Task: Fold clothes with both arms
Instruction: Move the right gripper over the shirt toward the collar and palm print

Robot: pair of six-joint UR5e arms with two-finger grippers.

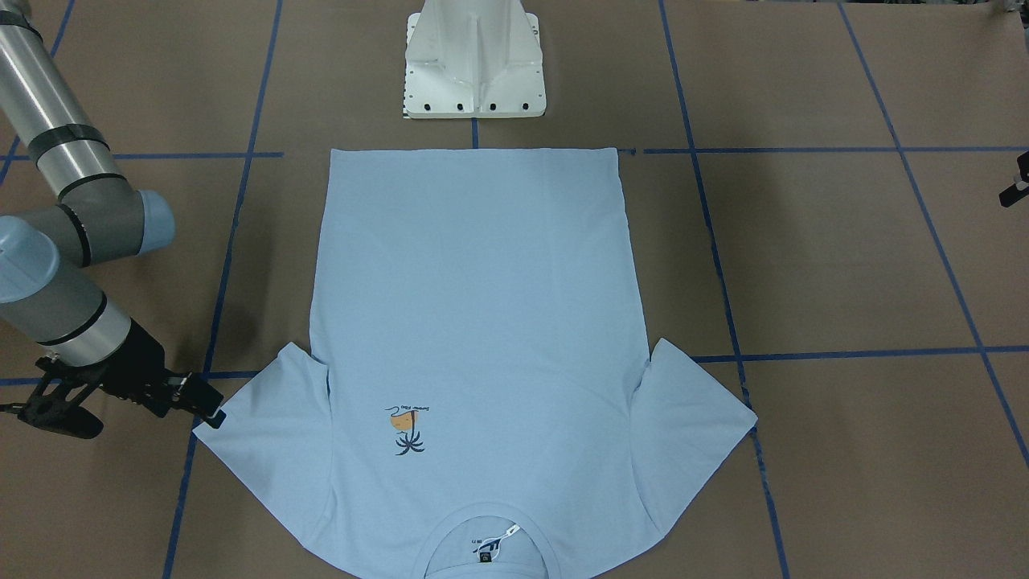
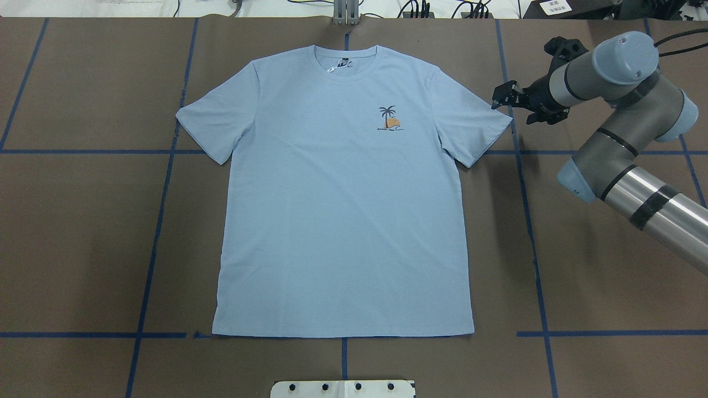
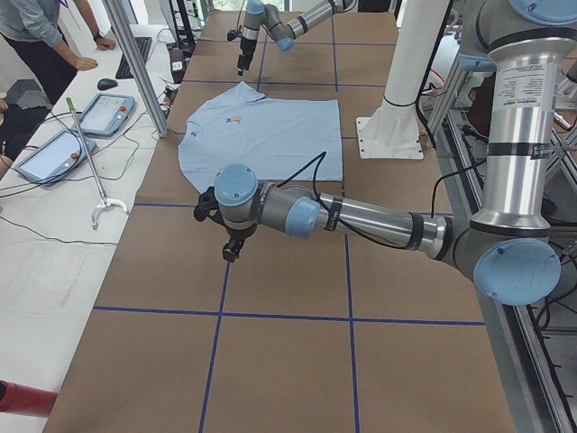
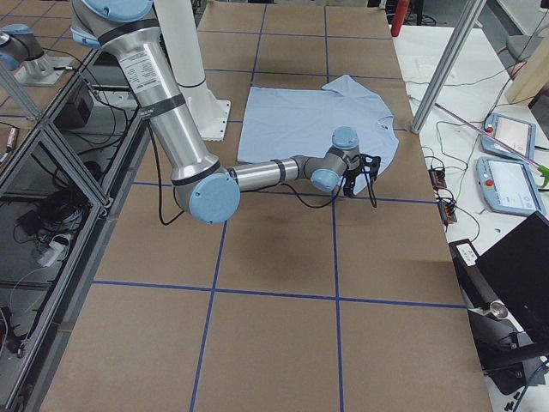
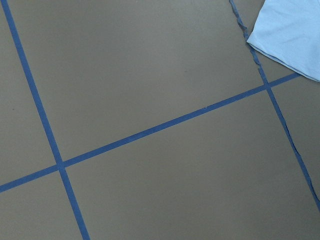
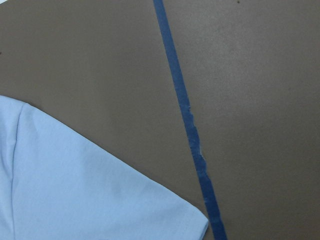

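The light blue T-shirt (image 2: 343, 221) lies flat and spread out, print side up, with its collar on the far side from the robot's base; it also shows in the front-facing view (image 1: 482, 305). My right gripper (image 2: 500, 99) hangs just off the tip of the shirt's right-hand sleeve, jaws wide open and empty; it shows in the front-facing view (image 1: 211, 408) too. The right wrist view shows that sleeve corner (image 6: 75, 190). My left gripper (image 3: 232, 250) hovers over bare table well off the other sleeve; I cannot tell whether it is open. The left wrist view shows only a shirt corner (image 5: 295, 35).
The white pedestal base (image 1: 474, 64) stands at the shirt's hem end. Blue tape lines (image 2: 160, 221) grid the brown table. Beyond the collar end is a side table with tablets (image 3: 99, 113), cables and a metal post (image 3: 135, 63); a person stands there.
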